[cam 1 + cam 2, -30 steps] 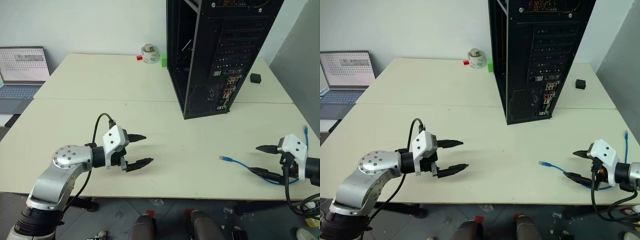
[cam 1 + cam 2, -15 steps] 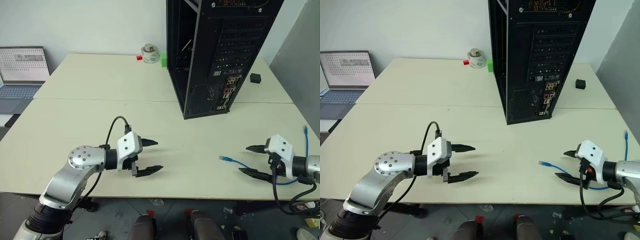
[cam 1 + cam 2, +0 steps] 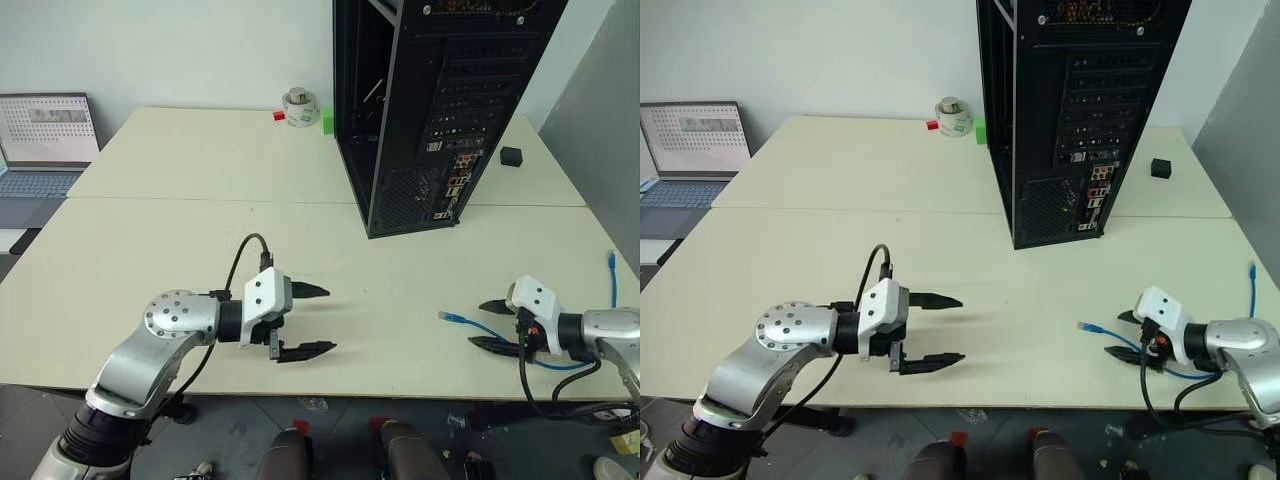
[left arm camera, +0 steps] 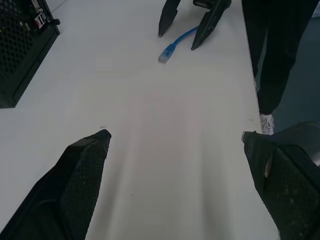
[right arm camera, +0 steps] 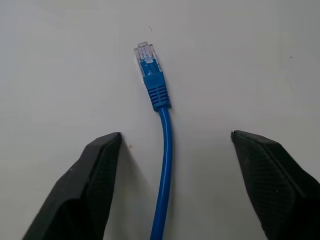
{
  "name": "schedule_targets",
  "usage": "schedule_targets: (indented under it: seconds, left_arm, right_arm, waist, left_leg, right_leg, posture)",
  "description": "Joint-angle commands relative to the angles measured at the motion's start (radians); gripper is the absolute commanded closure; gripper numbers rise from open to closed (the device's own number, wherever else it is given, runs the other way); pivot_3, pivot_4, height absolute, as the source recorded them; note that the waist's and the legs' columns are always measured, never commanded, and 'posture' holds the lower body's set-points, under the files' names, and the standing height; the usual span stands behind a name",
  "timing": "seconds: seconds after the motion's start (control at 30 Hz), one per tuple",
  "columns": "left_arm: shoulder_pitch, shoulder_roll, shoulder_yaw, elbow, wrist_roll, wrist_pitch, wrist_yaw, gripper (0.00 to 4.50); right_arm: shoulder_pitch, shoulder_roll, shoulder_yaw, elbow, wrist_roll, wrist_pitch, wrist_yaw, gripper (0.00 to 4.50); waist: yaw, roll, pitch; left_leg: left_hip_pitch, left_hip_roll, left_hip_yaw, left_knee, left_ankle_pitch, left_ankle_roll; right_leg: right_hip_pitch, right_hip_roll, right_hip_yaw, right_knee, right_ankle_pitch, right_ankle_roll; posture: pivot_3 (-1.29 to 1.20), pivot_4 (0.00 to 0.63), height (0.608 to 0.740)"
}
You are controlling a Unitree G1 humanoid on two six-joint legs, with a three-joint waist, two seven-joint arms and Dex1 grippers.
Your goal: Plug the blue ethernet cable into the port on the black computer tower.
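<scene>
Both hands have slid inward since a second ago, the right hand (image 3: 487, 324) lowering over the blue ethernet cable's (image 5: 164, 150) near plug.

Largest first: the pale tabletop (image 3: 200, 230) fills mid-frame; the black computer tower (image 3: 440, 110) stands upright at upper centre-right, its rear connector panel facing the camera, the port too small to pick out. Lower left, the left hand (image 3: 318, 320) points level toward frame right, fingers spread wide, holding nothing. Lower right, the right hand's fingers straddle the cable without touching it, the cord lying flat on the tabletop.
</scene>
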Motion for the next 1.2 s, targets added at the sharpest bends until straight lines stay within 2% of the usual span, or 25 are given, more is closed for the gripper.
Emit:
schedule_targets:
  seconds: [0.03,0.37,0.6,0.8,1.03,1.2]
  left_arm:
    - [-0.015,-0.001,0.000,-0.023,-0.003,-0.016,-0.002,0.00]
    - [-0.044,-0.014,-0.010,0.014,0.028,-0.031,0.017,0.00]
    - [-0.078,-0.027,-0.025,0.048,0.051,-0.035,0.020,0.00]
    - [-0.122,-0.038,-0.076,0.102,0.093,-0.057,0.000,0.00]
    - [-0.203,-0.100,-0.131,0.212,0.135,-0.074,-0.006,0.00]
    - [-0.233,-0.123,-0.156,0.260,0.150,-0.081,-0.021,0.00]
  right_arm:
    - [-0.007,-0.010,-0.002,-0.006,-0.022,-0.041,0.015,1.87]
    - [-0.011,-0.003,0.020,-0.045,-0.054,-0.083,0.011,4.48]
    - [-0.091,0.014,0.075,-0.151,-0.083,-0.055,0.004,4.48]
    - [-0.226,0.093,0.168,-0.247,-0.082,0.068,-0.010,4.48]
    - [-0.371,0.199,0.287,-0.232,-0.119,0.145,-0.023,4.48]
    - [-0.412,0.240,0.325,-0.214,-0.139,0.154,-0.025,4.48]
  waist:
    - [0.000,0.000,0.000]
    - [0.000,0.000,0.000]
    - [-0.003,0.000,0.000]
    - [0.000,0.000,0.000]
    - [0.001,0.000,0.000]
    - [0.001,0.000,0.000]
  left_leg:
    - [0.000,0.000,0.000,0.000,0.000,0.000]
    - [0.000,0.000,0.000,0.000,0.000,0.000]
    - [0.000,0.000,-0.001,0.000,0.000,0.000]
    - [0.000,0.000,-0.003,0.000,0.000,0.000]
    - [-0.001,-0.001,-0.004,0.001,0.000,0.000]
    - [-0.002,-0.001,-0.005,0.001,0.000,0.000]
  right_leg:
    - [0.000,0.000,0.000,0.000,0.000,0.000]
    - [0.000,0.000,0.000,0.000,0.000,0.000]
    - [0.000,0.000,0.001,0.001,0.000,0.000]
    - [0.000,0.000,0.000,0.001,0.000,0.000]
    - [-0.001,0.000,-0.001,0.001,0.000,0.000]
    - [-0.001,0.000,-0.001,0.001,0.000,0.000]
  posture:
    - [0.00,0.150,0.740]
    - [0.00,0.150,0.740]
    - [0.00,0.150,0.740]
    - [0.00,0.150,0.740]
    - [0.00,0.150,0.740]
    - [0.00,0.150,0.740]
